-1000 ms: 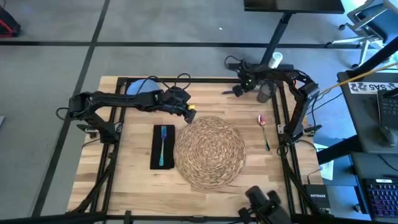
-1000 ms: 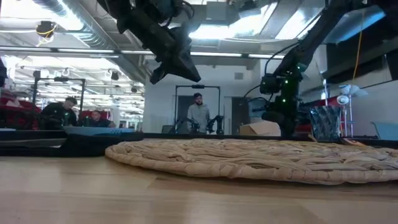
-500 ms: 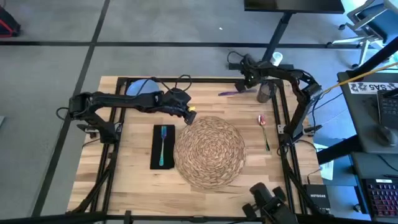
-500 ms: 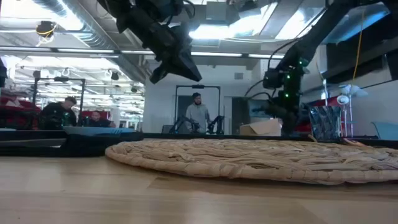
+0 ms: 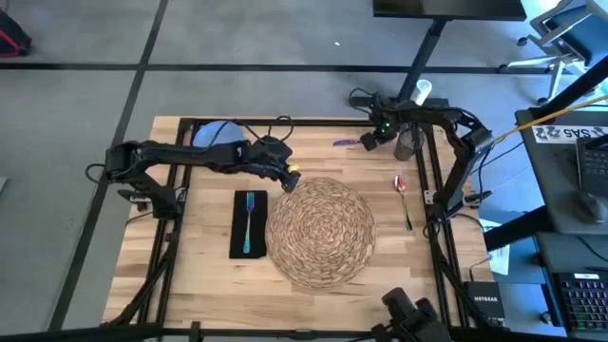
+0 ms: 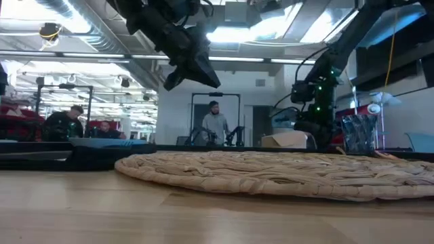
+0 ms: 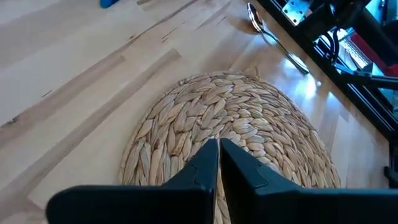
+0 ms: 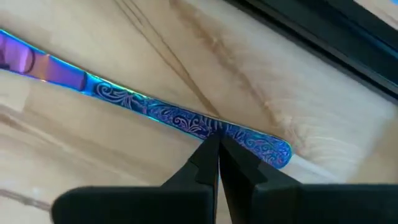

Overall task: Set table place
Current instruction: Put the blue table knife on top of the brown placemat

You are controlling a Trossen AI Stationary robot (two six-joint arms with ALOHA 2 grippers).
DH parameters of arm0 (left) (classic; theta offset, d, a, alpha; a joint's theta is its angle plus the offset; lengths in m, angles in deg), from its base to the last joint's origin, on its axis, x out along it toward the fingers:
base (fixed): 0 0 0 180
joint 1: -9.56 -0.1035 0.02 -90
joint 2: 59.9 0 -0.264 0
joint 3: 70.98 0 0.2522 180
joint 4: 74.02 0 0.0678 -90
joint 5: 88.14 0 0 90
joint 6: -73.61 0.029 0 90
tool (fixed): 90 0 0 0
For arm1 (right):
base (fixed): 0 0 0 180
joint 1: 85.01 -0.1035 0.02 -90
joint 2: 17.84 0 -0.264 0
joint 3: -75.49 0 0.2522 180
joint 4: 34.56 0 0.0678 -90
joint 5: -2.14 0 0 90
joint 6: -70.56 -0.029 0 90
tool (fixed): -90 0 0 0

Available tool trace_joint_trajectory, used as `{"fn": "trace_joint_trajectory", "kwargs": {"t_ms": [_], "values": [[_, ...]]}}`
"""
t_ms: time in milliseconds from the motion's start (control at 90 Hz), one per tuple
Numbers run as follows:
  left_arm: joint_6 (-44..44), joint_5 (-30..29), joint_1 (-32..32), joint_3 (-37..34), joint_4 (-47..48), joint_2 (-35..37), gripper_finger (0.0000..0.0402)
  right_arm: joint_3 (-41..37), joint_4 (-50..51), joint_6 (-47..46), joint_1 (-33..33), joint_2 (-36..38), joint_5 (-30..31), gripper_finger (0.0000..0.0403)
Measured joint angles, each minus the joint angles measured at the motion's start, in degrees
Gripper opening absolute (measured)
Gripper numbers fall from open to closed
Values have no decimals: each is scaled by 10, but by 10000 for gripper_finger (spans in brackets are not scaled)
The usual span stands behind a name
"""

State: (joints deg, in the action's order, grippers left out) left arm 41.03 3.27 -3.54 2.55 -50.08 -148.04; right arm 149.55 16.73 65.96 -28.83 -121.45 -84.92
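Woven placemat point(image 5: 320, 231) centred on tabletop point(image 5: 209, 271), fork point(image 5: 249, 221) on napkin point(image 5: 249, 225) beside; left pincer point(image 7: 217, 163) clenched empty above placemat, right pincer point(image 8: 217, 154) clenched over iridescent cutlery handle point(image 8: 186, 118).

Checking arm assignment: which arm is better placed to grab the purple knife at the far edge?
Right. Its tool hovers at the knife's patterned handle, fingers together. The left tool sits over the placemat rim, well away.
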Motion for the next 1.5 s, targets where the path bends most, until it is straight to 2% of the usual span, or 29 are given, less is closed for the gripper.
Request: {"fn": "trace_joint_trajectory", "kwargs": {"t_ms": [111, 300, 367, 456, 656, 1156, 1356, 1500], "values": [[0, 0, 0, 0, 0, 0, 0, 5, -1, 2, 0, 0, -31, 0], [1, 0, 0, 0, 0, 0, 0, 20, -6, 4, -1, -1, -131, 0], [1, 0, 0, 0, 0, 0, 0, 24, -7, 4, -1, -1, -146, 0], [1, 0, 0, 0, 0, 0, 0, 30, -15, 9, -1, -1, -135, 0], [1, 0, 0, 0, 0, 0, 0, 37, -28, 36, 1, -1, -59, 0], [0, 0, 0, 0, 0, 0, 0, 37, -2, 68, 1, -1, -69, 0], [0, 0, 0, 0, 0, 0, 0, 37, -20, 80, 1, -2, -9, 0], [0, 0, 0, 0, 0, 0, 0, 37, -19, 89, 1, -6, -10, 0]]}}
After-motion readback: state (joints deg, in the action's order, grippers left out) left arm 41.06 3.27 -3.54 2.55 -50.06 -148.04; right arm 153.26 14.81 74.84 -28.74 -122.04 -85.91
